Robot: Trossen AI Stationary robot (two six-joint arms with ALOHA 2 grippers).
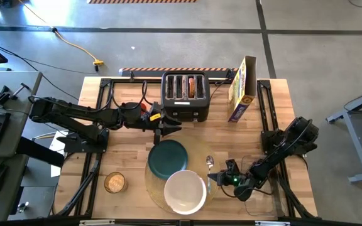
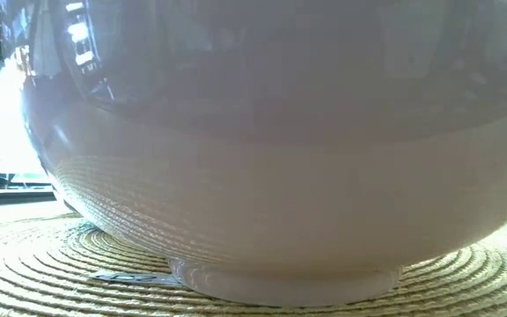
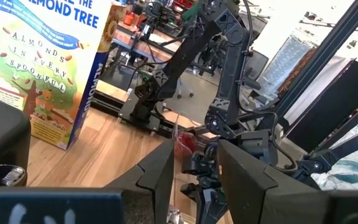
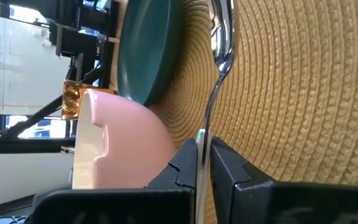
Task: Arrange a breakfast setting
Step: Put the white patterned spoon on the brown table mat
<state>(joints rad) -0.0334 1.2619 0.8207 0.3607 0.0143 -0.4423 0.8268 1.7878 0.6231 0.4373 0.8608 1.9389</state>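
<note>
I have the right hand [image 1: 222, 177] low at the placemat's [image 1: 200, 150] right edge, its fingers closed thin on the handle of the spoon [image 1: 210, 162]. From the right wrist view the spoon [image 4: 219, 56] runs straight out from the fingertips [image 4: 185, 163] over the woven mat [image 4: 291, 93], bowl end farthest from me, handle nipped between the pads. The white bowl [image 1: 185, 191] sits at the mat's near edge, just beside the hand, and the teal plate [image 1: 168, 157] lies behind it, their rims touching or overlapping in the top view. That leaves me only a narrow strip of bare mat on the right, between the dishes and the mat's edge.

My left hand [image 1: 168, 129] hovers just in front of the toaster [image 1: 185, 96], above the plate's far rim; its fingers [image 3: 160, 171] stand parted with nothing between them. An amber glass cup rests alone on the open surface [image 1: 124, 150] left of the mat, well clear of everything. A cereal box [image 1: 242, 88] stands upright right of the toaster near the far edge.
</note>
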